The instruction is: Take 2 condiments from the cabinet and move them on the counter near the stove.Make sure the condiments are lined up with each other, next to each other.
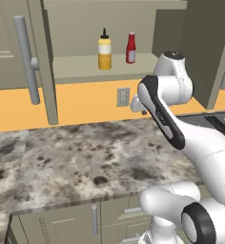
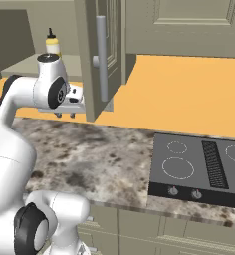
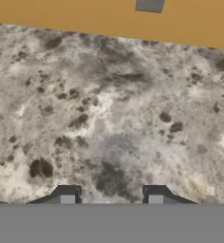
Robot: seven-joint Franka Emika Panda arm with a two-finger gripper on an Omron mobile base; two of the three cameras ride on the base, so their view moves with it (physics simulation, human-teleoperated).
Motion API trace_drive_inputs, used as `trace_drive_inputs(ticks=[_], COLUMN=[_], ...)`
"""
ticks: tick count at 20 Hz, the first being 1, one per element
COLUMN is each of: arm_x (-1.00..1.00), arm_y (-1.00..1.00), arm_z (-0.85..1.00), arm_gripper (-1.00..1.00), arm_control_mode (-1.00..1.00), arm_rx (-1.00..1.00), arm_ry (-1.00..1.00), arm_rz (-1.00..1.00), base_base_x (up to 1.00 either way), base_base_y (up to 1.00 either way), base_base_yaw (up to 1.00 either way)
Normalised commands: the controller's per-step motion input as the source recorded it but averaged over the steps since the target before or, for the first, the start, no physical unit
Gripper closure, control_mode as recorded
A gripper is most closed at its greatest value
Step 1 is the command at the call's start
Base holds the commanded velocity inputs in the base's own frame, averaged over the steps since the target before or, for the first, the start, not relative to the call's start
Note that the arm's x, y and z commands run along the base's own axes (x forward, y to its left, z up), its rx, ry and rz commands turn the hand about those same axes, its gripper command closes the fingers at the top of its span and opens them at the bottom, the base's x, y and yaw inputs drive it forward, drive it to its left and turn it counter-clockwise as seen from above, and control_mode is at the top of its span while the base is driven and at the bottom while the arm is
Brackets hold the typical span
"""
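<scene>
Gripper (image 3: 111,197) low at 6 o'clock in hand view, jaws spread wide, holding nothing, aimed down at mottled grey-beige counter (image 3: 109,118). Beyond, at 12 o'clock in left base view: yellow bottle (image 1: 104,52), pale top, black nozzle, upright on open cabinet (image 1: 100,66) shelf; slimmer red bottle (image 1: 130,48), red cap, just beside at 3 o'clock. Both well apart from jaws, higher up. Stove (image 2: 199,167) at 3 o'clock in right base view.

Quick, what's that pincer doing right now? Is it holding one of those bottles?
Pincer: open and holding nothing, above the counter. The yellow bottle and the red bottle stand on the cabinet shelf.
</scene>
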Motion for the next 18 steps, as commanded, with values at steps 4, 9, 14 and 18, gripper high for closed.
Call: trace_drive_inputs(ticks=[4,9,14,18], arm_x=[-0.07,-0.08,0.0,0.03], arm_y=[0.12,0.09,0.2,0.33], arm_z=[0.0,0.11,0.4,0.47], arm_gripper=[-1.0,-1.0,-1.0,-1.0], arm_control_mode=[-1.0,-1.0,-1.0,-1.0], arm_rx=[-0.04,-0.03,0.05,0.09], arm_ry=[-0.16,-0.56,-0.4,-0.16], arm_rz=[0.0,0.03,0.08,0.06], base_base_x=[0.0,0.0,0.0,0.0], base_base_y=[0.0,0.0,0.0,0.0], base_base_yaw=[0.0,0.0,0.0,0.0])
